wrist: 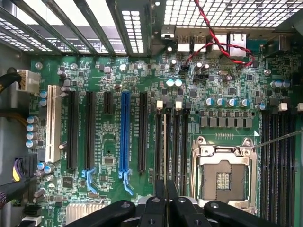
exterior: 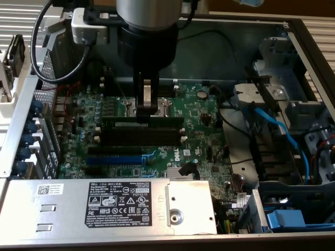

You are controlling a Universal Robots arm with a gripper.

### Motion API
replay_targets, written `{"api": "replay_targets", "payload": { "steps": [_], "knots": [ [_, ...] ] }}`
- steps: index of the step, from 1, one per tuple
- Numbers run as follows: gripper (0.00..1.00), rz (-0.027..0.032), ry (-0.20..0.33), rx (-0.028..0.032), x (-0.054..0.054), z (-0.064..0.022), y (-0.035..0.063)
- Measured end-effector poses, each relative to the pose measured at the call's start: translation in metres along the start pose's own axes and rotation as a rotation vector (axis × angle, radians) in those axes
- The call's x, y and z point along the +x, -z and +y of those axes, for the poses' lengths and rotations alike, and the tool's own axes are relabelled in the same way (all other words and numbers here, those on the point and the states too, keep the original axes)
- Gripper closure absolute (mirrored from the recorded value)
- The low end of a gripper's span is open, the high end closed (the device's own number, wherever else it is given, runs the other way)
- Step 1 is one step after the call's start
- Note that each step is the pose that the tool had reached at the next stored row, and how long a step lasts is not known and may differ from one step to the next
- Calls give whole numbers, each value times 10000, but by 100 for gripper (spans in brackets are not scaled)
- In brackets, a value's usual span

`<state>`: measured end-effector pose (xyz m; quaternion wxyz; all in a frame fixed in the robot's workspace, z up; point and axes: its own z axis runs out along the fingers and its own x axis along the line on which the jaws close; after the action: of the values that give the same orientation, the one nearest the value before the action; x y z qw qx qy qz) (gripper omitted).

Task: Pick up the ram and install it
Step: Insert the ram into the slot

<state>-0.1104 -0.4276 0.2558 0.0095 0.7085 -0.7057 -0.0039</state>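
One ram [exterior: 168, 119] is held in one gripper [exterior: 148, 116], closed onto it, at the memory slots [exterior: 141, 137]; one blue slot [exterior: 112, 159] is noted.

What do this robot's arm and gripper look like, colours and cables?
The arm is a silver-grey cylinder. The gripper is black, with pale metal fingers and black linkage bars joined by round pivot bolts. A light grey box sits beside the wrist, with black cables looping from it.
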Motion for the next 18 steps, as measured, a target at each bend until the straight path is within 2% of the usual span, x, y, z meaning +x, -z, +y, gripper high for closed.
{"api": "replay_targets", "payload": {
  "steps": [6,18],
  "knots": [
    [88,105,-44,68,0,12,-7],
    [88,104,-175,75,2,16,-12]
  ]
}}
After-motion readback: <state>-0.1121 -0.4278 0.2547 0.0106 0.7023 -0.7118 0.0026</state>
